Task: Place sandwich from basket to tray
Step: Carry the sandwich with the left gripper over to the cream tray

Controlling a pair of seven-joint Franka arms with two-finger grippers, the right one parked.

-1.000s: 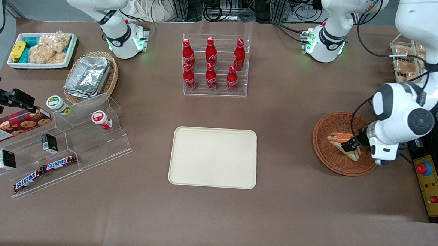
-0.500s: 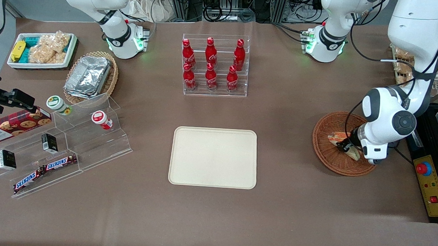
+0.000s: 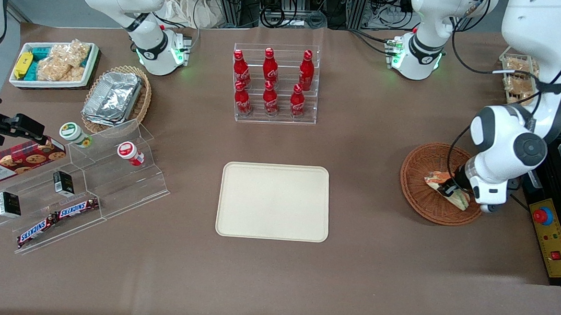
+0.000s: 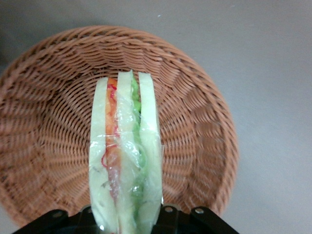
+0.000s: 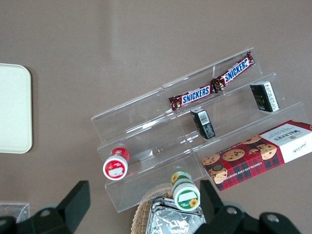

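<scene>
Item: sandwich (image 3: 444, 187), triangular wedge in clear wrap, pale bread with orange, red and green filling; held in the claw (image 3: 448, 188), whose fingers are clamped on its wide end, over the basket (image 3: 424, 162). In the wrist view the sandwich (image 4: 125, 156) stands on edge, its layers running upright, with the woven floor of the basket (image 4: 48, 126) below it; whether it touches the weave cannot be told. Basket: round, reddish-brown wicker, on the tabletop (image 3: 360, 277) toward the working arm's end, at about 3 o'clock from the tray (image 3: 273, 201) and well apart from it. Tray: cream-beige, rectangular with rounded corners, flat near the middle of the tabletop, nothing on it. At 12 o'clock from the tray, farther from the front camera: clear rack with six red bottles (image 3: 271, 82). At about 9 o'clock from the tray, toward the parked arm's end: clear stepped display stand (image 3: 116, 177) with Snickers bars (image 3: 59, 218).
</scene>
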